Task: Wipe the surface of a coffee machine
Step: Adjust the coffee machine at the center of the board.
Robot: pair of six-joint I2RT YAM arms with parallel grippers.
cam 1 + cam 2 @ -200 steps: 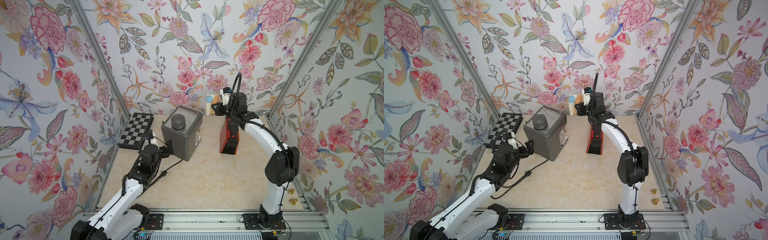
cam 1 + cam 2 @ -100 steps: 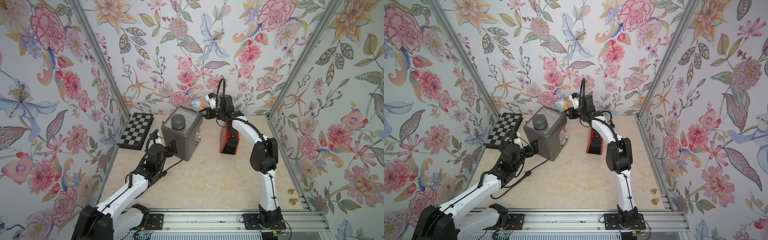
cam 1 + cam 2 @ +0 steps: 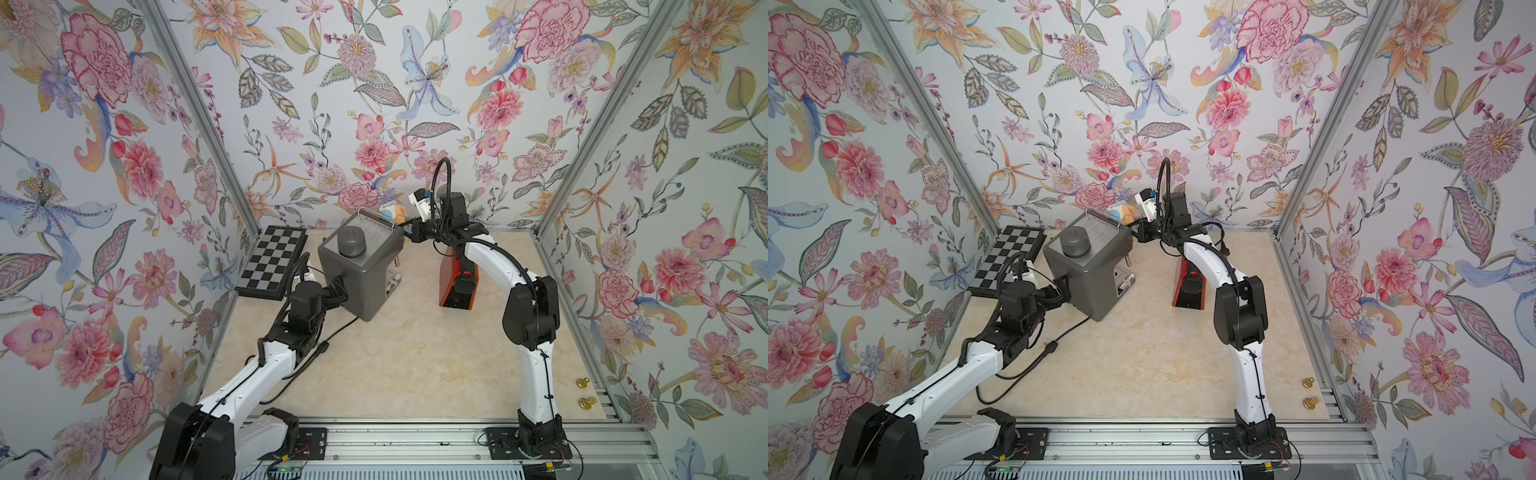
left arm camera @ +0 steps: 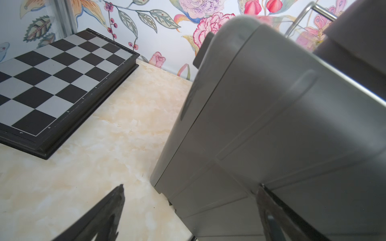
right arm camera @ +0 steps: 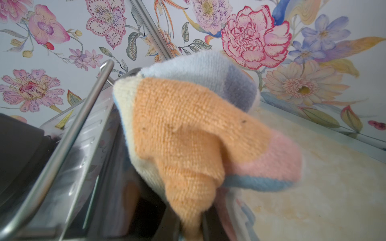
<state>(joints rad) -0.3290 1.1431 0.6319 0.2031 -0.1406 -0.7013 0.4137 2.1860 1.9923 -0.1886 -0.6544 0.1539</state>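
My right claw (image 3: 409,230) is pinched shut on the cloth (image 5: 188,125), holding it at the far top edge of the coffee machine (image 3: 365,270), which stands on the tabletop (image 3: 415,353). My left claw (image 3: 338,289) is spread wide against the machine's side.

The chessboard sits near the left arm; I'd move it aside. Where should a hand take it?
Probably the rim of the chessboard on the side facing the coffee machine, coming in low from there. It lies flat on the table, its other long side close to the wall, so that edge is freest.
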